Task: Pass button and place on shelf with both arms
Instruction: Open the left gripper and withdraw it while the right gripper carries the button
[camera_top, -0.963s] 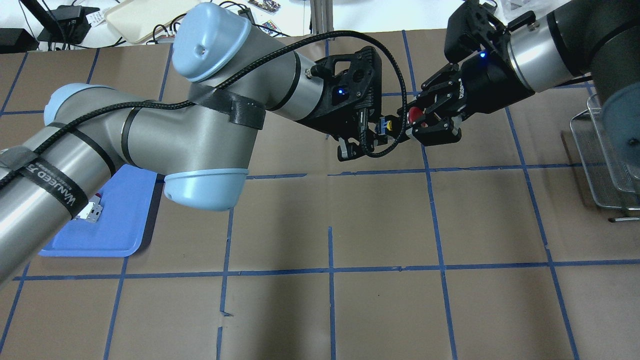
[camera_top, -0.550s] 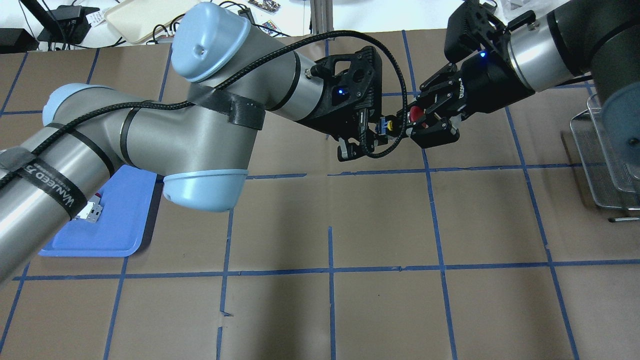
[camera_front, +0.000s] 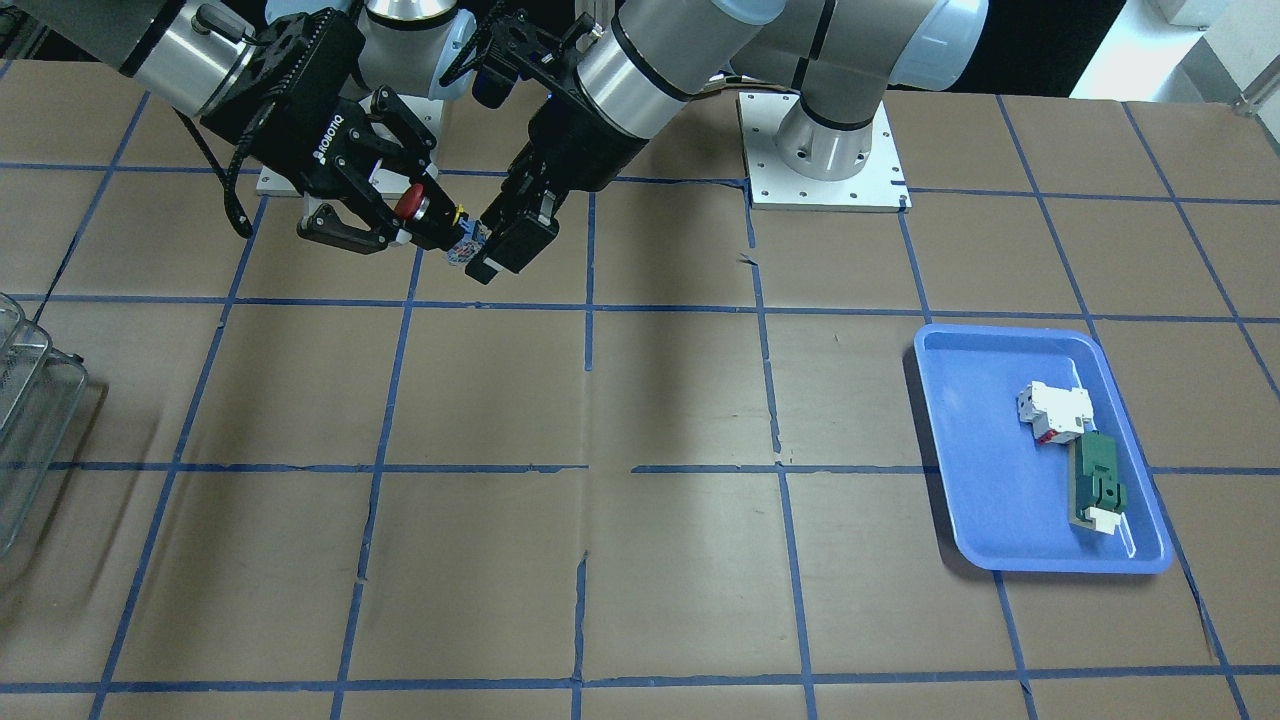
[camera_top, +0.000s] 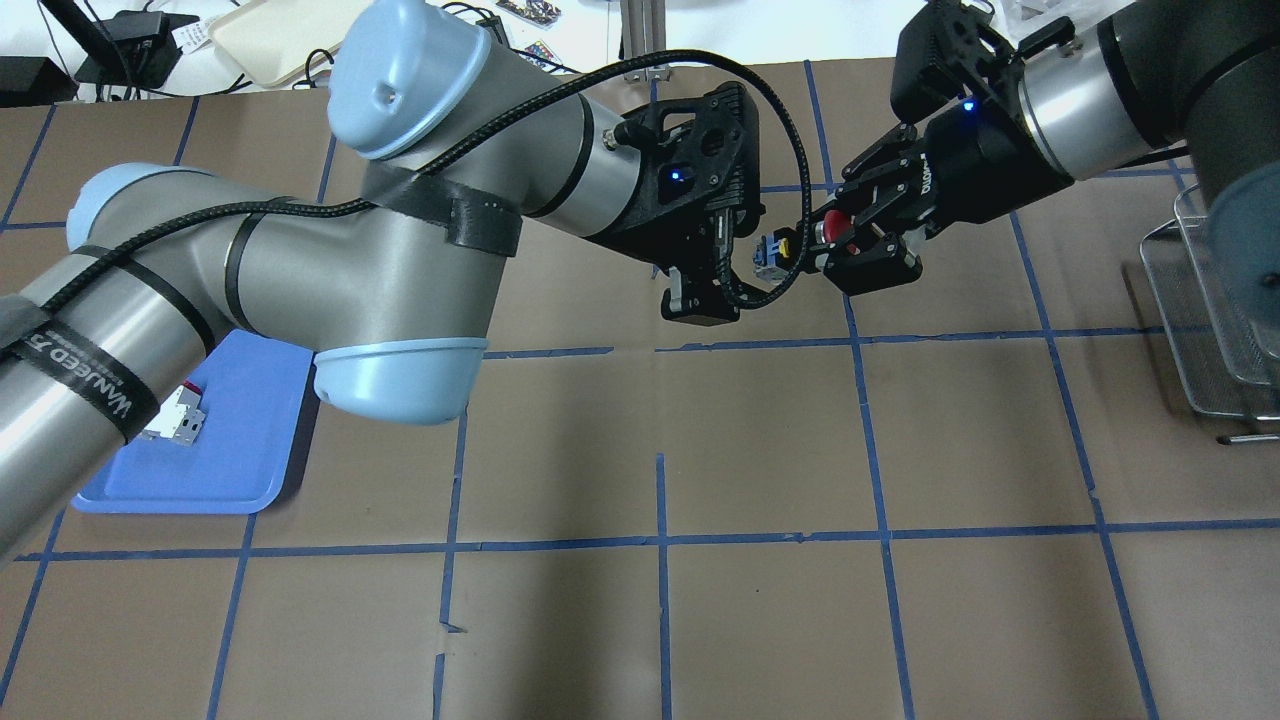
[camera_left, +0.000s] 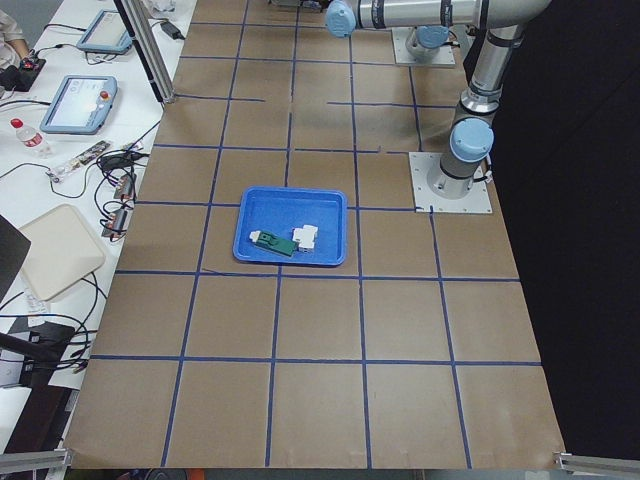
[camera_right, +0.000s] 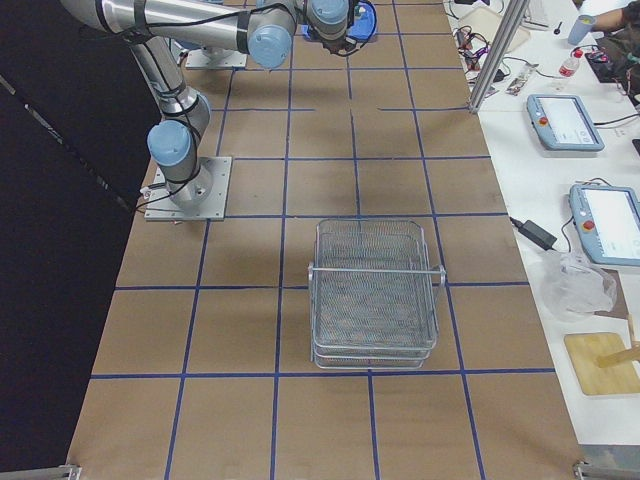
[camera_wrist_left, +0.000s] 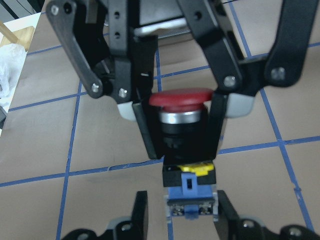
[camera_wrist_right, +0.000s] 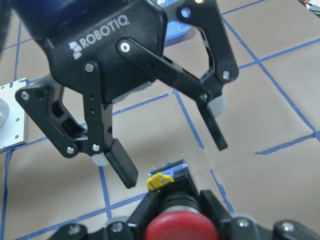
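Observation:
The button (camera_top: 828, 229), with its red cap, yellow ring and blue contact block, hangs in the air above the table's far middle. My right gripper (camera_top: 843, 242) is shut on the button's black body; the left wrist view shows its fingers (camera_wrist_left: 145, 135) clamped just under the red cap (camera_wrist_left: 181, 98). My left gripper (camera_top: 735, 262) is open, its fingers (camera_wrist_left: 141, 212) standing apart on either side of the blue block without touching it. The right wrist view shows those open fingers (camera_wrist_right: 121, 167) beyond the button (camera_wrist_right: 180, 227). The wire-mesh shelf (camera_right: 375, 290) stands at the table's right end.
A blue tray (camera_front: 985, 500) on my left side holds a white block part (camera_front: 1050, 412) and a green flat part (camera_front: 1098, 485). The shelf's edge also shows in the overhead view (camera_top: 1195, 330). Brown paper with blue tape lines covers the table.
My right gripper has shut on the button. My left gripper has opened, let go of the blue block and drawn back a little to the left.

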